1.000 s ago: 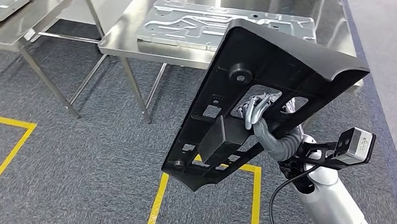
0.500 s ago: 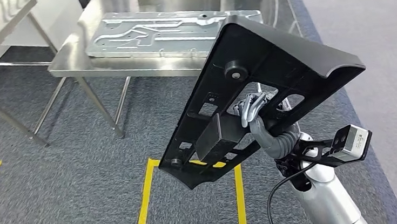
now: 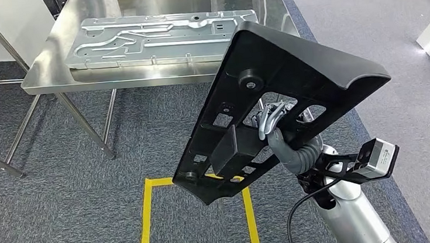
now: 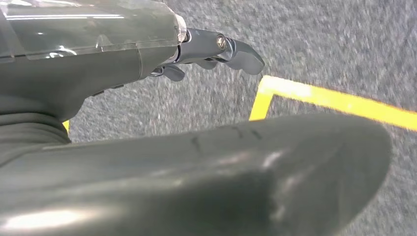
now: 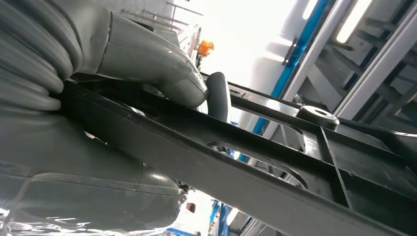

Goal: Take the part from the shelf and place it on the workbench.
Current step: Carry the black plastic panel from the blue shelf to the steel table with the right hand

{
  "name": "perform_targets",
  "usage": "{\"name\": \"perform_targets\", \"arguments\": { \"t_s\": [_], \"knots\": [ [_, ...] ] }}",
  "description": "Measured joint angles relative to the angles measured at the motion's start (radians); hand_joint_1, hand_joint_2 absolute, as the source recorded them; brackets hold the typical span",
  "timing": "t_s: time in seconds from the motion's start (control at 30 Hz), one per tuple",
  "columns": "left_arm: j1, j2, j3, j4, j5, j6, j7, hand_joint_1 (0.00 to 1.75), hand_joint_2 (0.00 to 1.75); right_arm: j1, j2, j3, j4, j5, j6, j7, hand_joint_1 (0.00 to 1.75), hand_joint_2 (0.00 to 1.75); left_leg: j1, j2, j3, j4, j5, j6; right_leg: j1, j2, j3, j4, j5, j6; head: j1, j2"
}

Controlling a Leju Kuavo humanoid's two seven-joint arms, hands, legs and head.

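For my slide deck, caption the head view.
Right hand holds the black part still near the steel workbench.

Bright, even indoor light, sharp from the head.
Glare lay on the table (image 3: 138,75); the carpet (image 4: 344,44) was blurred; a bright background washed out the right wrist view.

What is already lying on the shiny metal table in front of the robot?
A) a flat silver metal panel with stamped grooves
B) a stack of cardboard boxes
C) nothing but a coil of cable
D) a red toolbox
A: in the head view a flat silver metal panel with pressed grooves lies on the steel table, beyond the black plastic part that the right hand holds up.
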Motion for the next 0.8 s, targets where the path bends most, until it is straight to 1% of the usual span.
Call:
{"name": "perform_targets", "arguments": {
  "t_s": [0.03,0.07,0.1,0.13,0.17,0.2,0.23,0.27,0.3,0.37,0.4,0.43,0.47,0.5,0.53,0.57,0.6,0.63,0.67,0.73,0.77,0.8],
  "knots": [
    [0.000,0.000,0.000,0.000,0.000,-0.002,0.000,0.00,0.00,0.000,-0.001,0.000,0.000,0.002,-0.002,-0.002,1.75,1.75,-0.001,0.002,0.002,0.000,-0.002,-0.003,0.003,-0.007,0.039,-0.075,0.028,-0.006,0.000,0.000],
    [-0.001,0.000,0.000,0.000,0.000,-0.004,0.000,0.00,0.00,0.000,-0.001,0.000,-0.001,0.003,-0.005,-0.003,1.75,1.75,-0.003,0.003,0.003,0.001,-0.004,-0.007,0.006,-0.012,0.070,-0.134,0.046,-0.013,0.000,0.000],
    [-0.001,0.000,0.000,0.000,-0.001,-0.004,0.000,0.00,0.00,0.000,-0.001,0.000,-0.002,0.004,-0.008,-0.005,1.75,1.75,-0.004,0.004,0.003,0.002,-0.006,-0.012,0.010,-0.016,0.087,-0.169,0.052,-0.019,0.000,0.000],
    [-0.001,0.000,0.000,0.000,-0.001,-0.005,0.000,0.00,0.00,0.000,-0.001,0.001,-0.003,0.005,-0.010,-0.007,1.75,1.75,-0.006,0.006,0.003,0.001,-0.008,-0.018,0.014,-0.018,0.091,-0.179,0.049,-0.025,0.000,0.000],
    [-0.001,0.001,0.000,0.000,-0.001,-0.005,0.000,0.00,0.00,0.001,-0.002,0.001,-0.003,0.008,-0.012,-0.010,1.75,1.75,-0.007,0.008,0.005,-0.001,-0.010,-0.025,0.015,-0.014,0.090,-0.181,0.049,-0.030,0.000,0.000],
    [-0.002,0.001,0.000,0.000,-0.002,-0.006,-0.001,0.00,0.00,0.002,-0.002,0.001,-0.003,0.010,-0.013,-0.013,1.75,1.75,-0.006,0.009,0.008,-0.001,-0.012,-0.031,0.013,-0.011,0.093,-0.185,0.049,-0.035,0.000,0.000],
    [-0.002,0.001,0.000,0.000,-0.002,-0.007,-0.001,0.00,0.00,0.003,-0.003,0.002,-0.004,0.014,-0.014,-0.016,1.75,1.75,-0.005,0.007,0.008,0.007,-0.020,-0.036,0.010,-0.009,0.099,-0.190,0.050,-0.042,0.000,0.000],
    [-0.002,0.002,0.000,0.000,-0.003,-0.007,-0.001,0.00,0.00,0.004,-0.003,0.002,-0.005,0.016,-0.014,-0.020,1.75,1.75,-0.005,0.003,-0.001,0.034,-0.037,-0.040,0.007,-0.007,0.104,-0.194,0.051,-0.048,0.000,0.000],
    [-0.002,0.002,0.000,0.000,-0.003,-0.008,-0.001,0.00,0.00,0.005,-0.003,0.002,-0.005,0.018,-0.015,-0.022,1.75,1.75,-0.003,-0.004,-0.022,0.083,-0.062,-0.042,0.006,-0.005,0.110,-0.197,0.051,-0.053,0.000,0.000],
    [0.000,0.005,0.000,0.000,-0.004,-0.010,-0.001,0.00,0.00,0.009,-0.003,0.003,-0.005,0.020,-0.019,-0.026,1.75,1.75,-0.003,-0.012,-0.094,0.224,-0.119,-0.046,0.008,0.000,0.115,-0.197,0.046,-0.059,0.000,0.000],
    [0.001,0.006,0.000,0.000,-0.005,-0.012,-0.001,0.00,0.00,0.012,-0.003,0.004,-0.005,0.020,-0.021,-0.026,1.75,1.75,-0.003,-0.014,-0.127,0.277,-0.131,-0.047,0.010,0.004,0.118,-0.196,0.042,-0.061,0.000,0.000],
    [0.003,0.007,0.000,0.000,-0.006,-0.014,-0.001,0.00,0.00,0.014,-0.003,0.004,-0.005,0.021,-0.023,-0.027,1.75,1.75,-0.003,-0.014,-0.145,0.296,-0.123,-0.047,0.011,0.008,0.121,-0.194,0.038,-0.061,0.000,0.000],
    [0.003,0.007,0.000,0.000,-0.008,-0.015,-0.001,0.00,0.00,0.016,-0.003,0.005,-0.005,0.021,-0.026,-0.028,1.75,1.75,-0.003,-0.014,-0.142,0.269,-0.093,-0.045,0.012,0.012,0.126,-0.192,0.032,-0.060,0.000,0.000],
    [0.003,0.008,0.000,0.000,-0.009,-0.015,-0.001,0.00,0.00,0.017,-0.003,0.005,-0.005,0.021,-0.028,-0.029,1.75,1.75,-0.003,-0.015,-0.119,0.207,-0.049,-0.041,0.013,0.015,0.134,-0.190,0.026,-0.059,0.000,0.000],
    [0.003,0.009,0.000,0.000,-0.009,-0.016,-0.001,0.00,0.00,0.017,-0.003,0.005,-0.005,0.021,-0.030,-0.031,1.75,1.75,-0.004,-0.016,-0.089,0.134,-0.010,-0.036,0.013,0.017,0.140,-0.189,0.019,-0.057,0.000,0.000],
    [0.003,0.011,0.000,0.000,-0.010,-0.016,-0.001,0.00,0.00,0.017,-0.003,0.006,-0.005,0.021,-0.030,-0.032,1.75,1.75,-0.006,-0.019,-0.061,0.070,0.016,-0.030,0.014,0.020,0.146,-0.186,0.012,-0.053,0.000,0.000],
    [0.002,0.013,0.000,0.000,-0.010,-0.016,-0.002,0.00,0.00,0.017,-0.003,0.006,-0.005,0.022,-0.031,-0.034,1.75,1.75,-0.009,-0.020,-0.043,0.031,0.027,-0.025,0.015,0.022,0.149,-0.186,0.007,-0.049,0.000,0.000],
    [0.001,0.014,0.000,0.000,-0.010,-0.017,-0.002,0.00,0.00,0.017,-0.003,0.006,-0.005,0.022,-0.031,-0.035,1.75,1.75,-0.012,-0.022,-0.035,0.013,0.025,-0.020,0.015,0.023,0.151,-0.186,0.006,-0.043,0.000,0.000],
    [0.001,0.015,0.000,0.000,-0.010,-0.017,-0.002,0.00,0.00,0.017,-0.003,0.007,-0.005,0.022,-0.032,-0.035,1.75,1.75,-0.013,-0.022,-0.032,0.007,0.021,-0.015,0.017,0.024,0.152,-0.184,0.007,-0.037,0.000,0.000],
    [0.001,0.015,0.000,0.000,-0.010,-0.017,-0.003,0.00,0.00,0.017,-0.003,0.008,-0.005,0.023,-0.032,-0.035,1.75,1.75,-0.010,-0.021,-0.022,-0.001,0.019,-0.004,0.015,0.021,0.152,-0.173,0.003,-0.025,0.000,0.000],
    [0.000,0.016,0.000,0.000,-0.010,-0.017,-0.003,0.00,0.00,0.016,-0.003,0.009,-0.006,0.023,-0.032,-0.036,1.75,1.75,-0.008,-0.021,-0.015,-0.004,0.017,0.002,0.014,0.018,0.144,-0.151,-0.008,-0.020,0.000,0.000],
    [0.000,0.015,0.000,0.000,-0.010,-0.017,-0.004,0.00,0.00,0.016,-0.003,0.009,-0.006,0.024,-0.033,-0.036,1.75,1.75,-0.007,-0.021,-0.008,-0.007,0.015,0.006,0.012,0.014,0.122,-0.108,-0.029,-0.014,0.000,0.000]
  ]
}}
